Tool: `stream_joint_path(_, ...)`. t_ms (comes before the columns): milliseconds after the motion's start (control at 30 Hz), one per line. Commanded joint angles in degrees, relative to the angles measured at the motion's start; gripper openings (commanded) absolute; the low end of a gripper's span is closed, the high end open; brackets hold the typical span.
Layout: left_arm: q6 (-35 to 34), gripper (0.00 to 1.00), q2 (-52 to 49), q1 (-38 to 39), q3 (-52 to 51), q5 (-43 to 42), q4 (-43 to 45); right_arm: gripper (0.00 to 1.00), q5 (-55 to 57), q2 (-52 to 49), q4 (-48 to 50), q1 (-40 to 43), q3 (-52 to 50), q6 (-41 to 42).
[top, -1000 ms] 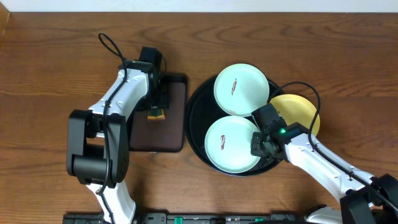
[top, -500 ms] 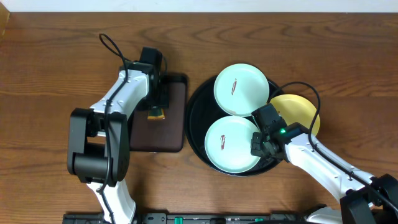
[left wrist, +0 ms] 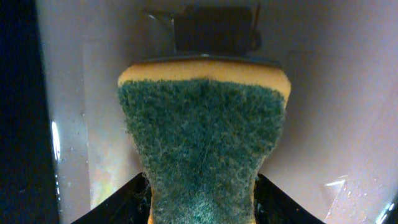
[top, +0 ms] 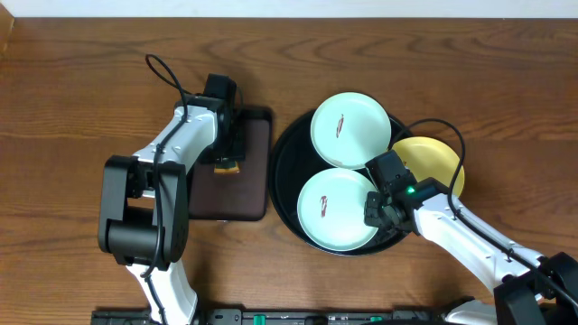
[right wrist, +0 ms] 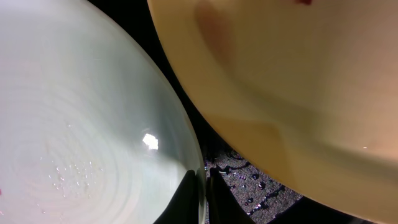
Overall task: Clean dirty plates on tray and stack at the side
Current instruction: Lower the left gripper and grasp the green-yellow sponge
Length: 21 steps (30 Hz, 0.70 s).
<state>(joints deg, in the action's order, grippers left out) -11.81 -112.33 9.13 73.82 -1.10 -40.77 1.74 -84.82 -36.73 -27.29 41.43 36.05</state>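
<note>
The round black tray holds three plates. A mint-blue plate with a red smear lies at the back. A second mint-blue plate with a small smear lies at the front. A pale yellow plate lies at the right. My right gripper is shut on the right rim of the front mint-blue plate, with the yellow plate close beside it. My left gripper is shut on a yellow sponge with a green scrub face over the brown rectangular tray.
The dark brown rectangular tray lies left of the black tray, almost touching it. Bare wooden table surrounds both. The black tray's surface between the plates is wet and speckled.
My left arm has shifted very slightly with the sponge. The right arm and the plates have not moved.
</note>
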Motion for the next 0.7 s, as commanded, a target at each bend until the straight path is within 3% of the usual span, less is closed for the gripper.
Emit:
stream_joint_path(0, -1.05, 0.53, -0.81, -0.44, 0.04, 0.46, -0.07, 0.06, 0.79, -0.22, 0.04, -1.27, -0.42, 0.33)
stream_joint_path(367, -1.40, 0.53, 0.55, -3.37, 0.46, -5.84, 0.44, 0.07, 0.79, -0.22, 0.15, -1.31, -0.42, 0.33)
stream_joint_path(667, -1.25, 0.53, 0.57, -3.61, 0.55, -5.97, 1.31, 0.07, 0.81, -0.22, 0.15, -1.31, -0.42, 0.33)
